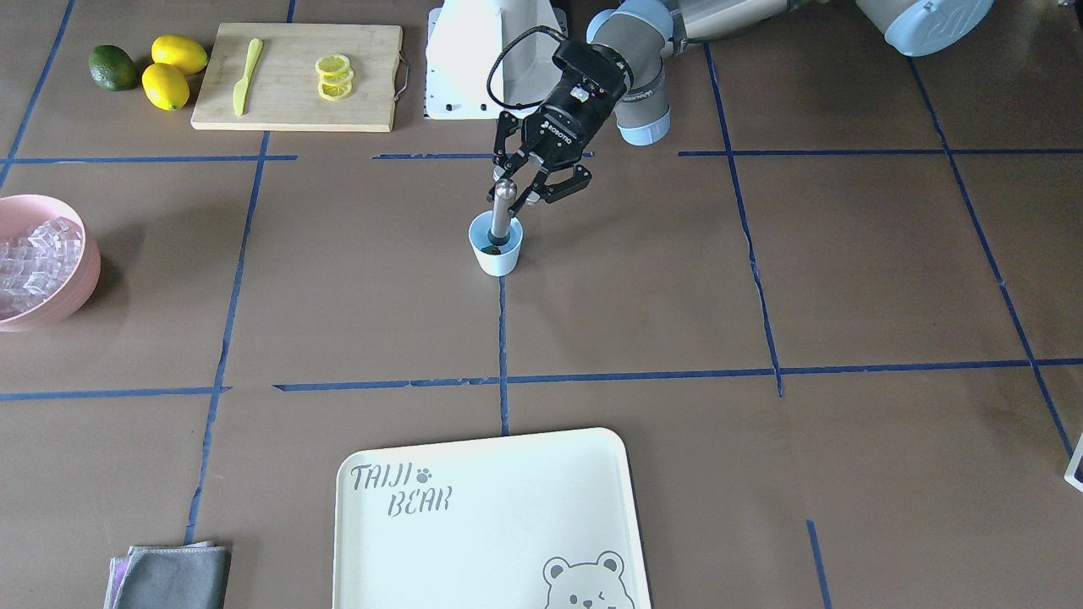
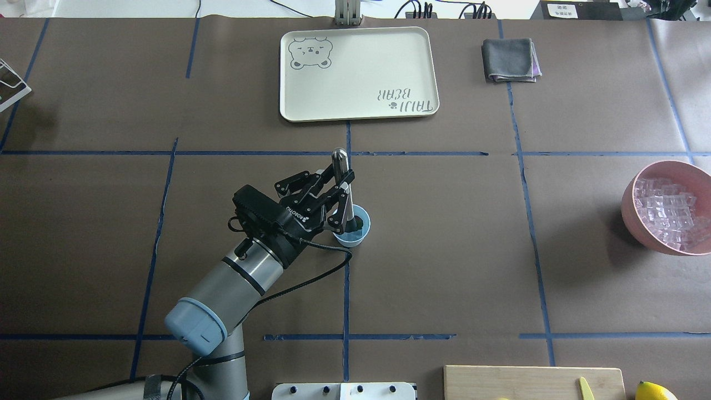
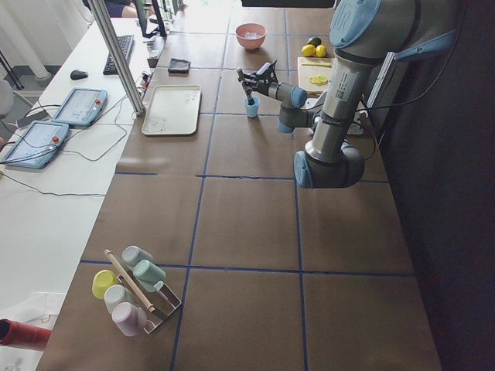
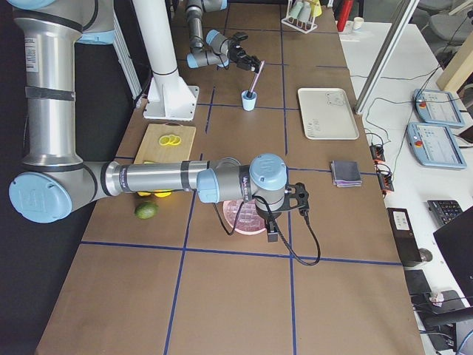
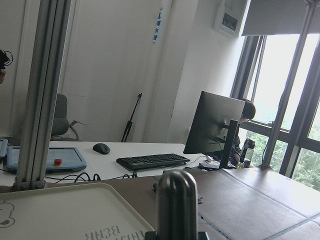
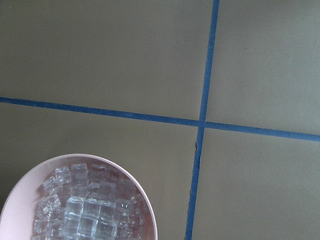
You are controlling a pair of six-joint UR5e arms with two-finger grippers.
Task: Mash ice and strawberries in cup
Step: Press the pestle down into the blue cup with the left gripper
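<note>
The light-blue cup stands at the table's middle; it also shows in the overhead view. A metal muddler stands tilted in it, its dark foot at the bottom. My left gripper is shut on the muddler's shaft just above the rim, and its rounded top shows at the bottom middle of the left wrist view. A strawberry but no ice shows inside the cup. Clear ice cubes fill the pink bowl. My right gripper hangs high over that bowl; it is open.
A cream bear tray lies on the operators' side. A cutting board holds lemon slices and a yellow knife, with lemons and an avocado beside it. A grey cloth lies near the tray.
</note>
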